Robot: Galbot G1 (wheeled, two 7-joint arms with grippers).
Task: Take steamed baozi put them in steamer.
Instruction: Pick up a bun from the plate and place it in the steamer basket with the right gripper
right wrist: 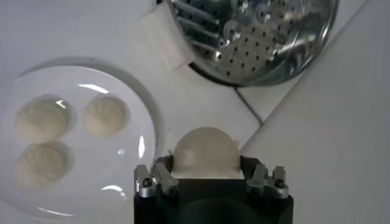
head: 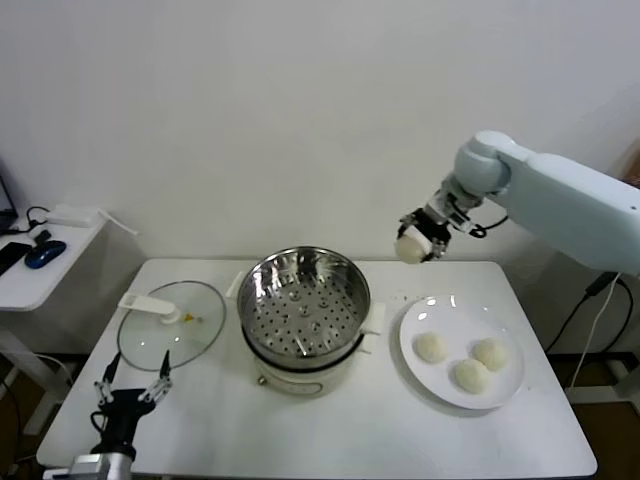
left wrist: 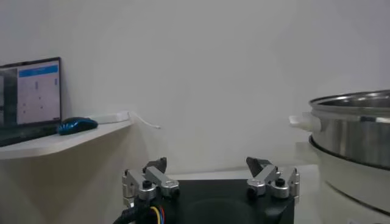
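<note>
Right gripper (head: 413, 243) clamps one bun (right wrist: 205, 151) in the air between plate (head: 420, 355) and steamer (head: 305, 300), left gripper (head: 133, 391) parked spread wide near the lid (head: 170, 325); bun looks soft, light, squashable, so grip gently across its sides.

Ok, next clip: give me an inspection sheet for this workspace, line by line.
Surface: white table, no spills seen.
Job's things: steamer at centre, perforated tray bare; three steamed baozi on the white plate; fourth baozi held aloft.
Clutter: glass lid lying flat, left of the steamer.
Grippers: right gripper shut on the fourth baozi, above the table's back edge between plate and steamer; left gripper open, idle at front-left.
Cables: black cable hanging right of the table.
Surroundings: side shelf with blue mouse; laptop; white wall.
</note>
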